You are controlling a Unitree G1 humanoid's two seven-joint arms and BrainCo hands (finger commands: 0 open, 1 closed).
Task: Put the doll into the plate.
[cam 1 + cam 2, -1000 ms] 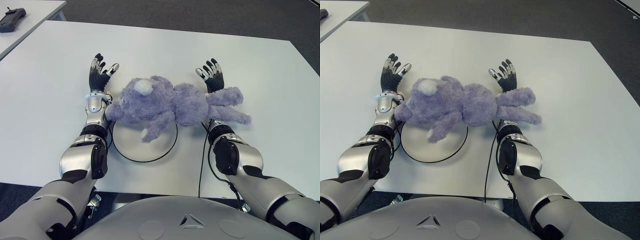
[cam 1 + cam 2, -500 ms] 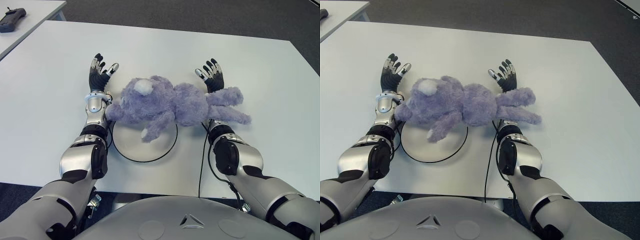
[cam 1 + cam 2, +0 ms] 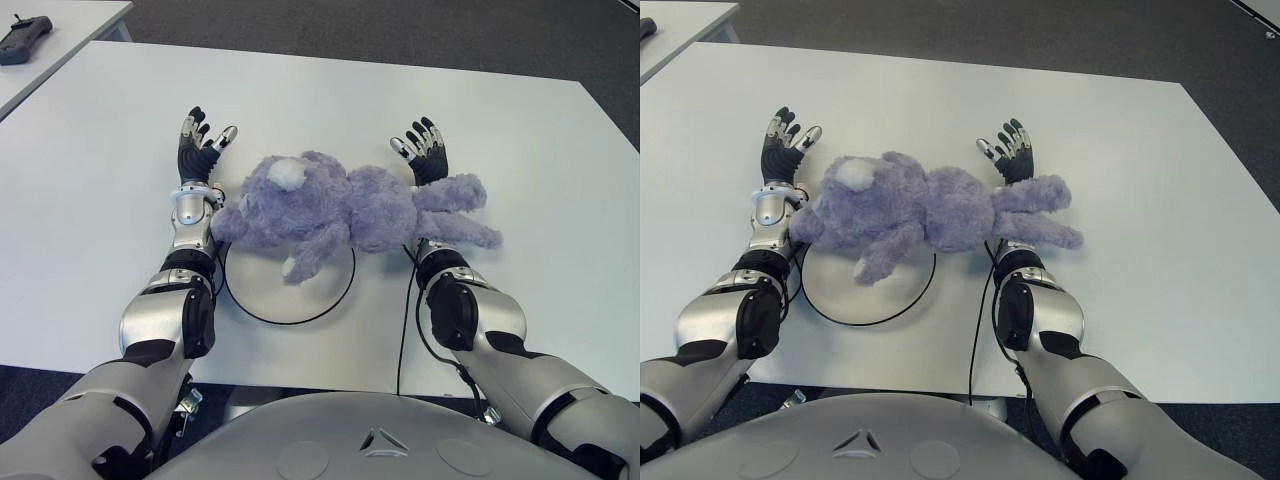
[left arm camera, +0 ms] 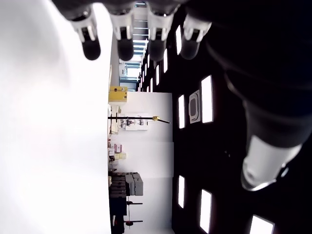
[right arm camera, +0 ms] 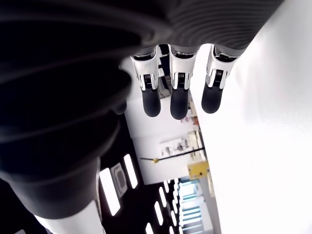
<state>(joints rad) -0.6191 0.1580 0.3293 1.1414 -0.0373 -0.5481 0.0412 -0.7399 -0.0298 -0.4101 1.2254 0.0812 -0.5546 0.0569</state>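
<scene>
The purple doll [image 3: 350, 210] sprawls across the frame's middle, covering the plate [image 3: 289, 290] at its upper rim and filling the gap between both spread hands. The white table [image 3: 330, 95] above lies bare.

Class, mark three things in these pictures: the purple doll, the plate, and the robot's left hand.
doll [image 3: 345, 208], left eye view, middle of its plush body
plate [image 3: 262, 290], left eye view, bare white surface below the doll
left hand [image 3: 200, 150], left eye view, black palm, fingers spread

both eye views look down from the head onto one table [image 3: 500, 120] (wrist views sit close).
</scene>
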